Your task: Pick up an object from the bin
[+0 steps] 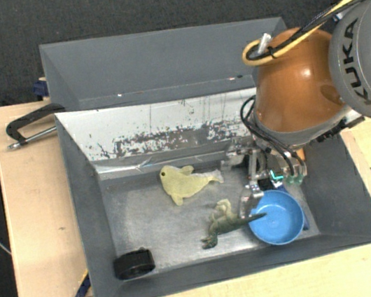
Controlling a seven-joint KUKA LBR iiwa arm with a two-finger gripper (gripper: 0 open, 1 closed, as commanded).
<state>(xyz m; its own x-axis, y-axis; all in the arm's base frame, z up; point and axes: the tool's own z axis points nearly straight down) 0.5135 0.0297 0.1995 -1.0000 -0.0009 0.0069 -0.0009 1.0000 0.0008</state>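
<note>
The tool hangs by the blue bowl, beside a green toy, perhaps a lizard; its opening cannot be told.

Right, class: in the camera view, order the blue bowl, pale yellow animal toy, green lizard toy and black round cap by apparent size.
1. blue bowl
2. pale yellow animal toy
3. green lizard toy
4. black round cap
The last two look close; that order is unsure.
</note>
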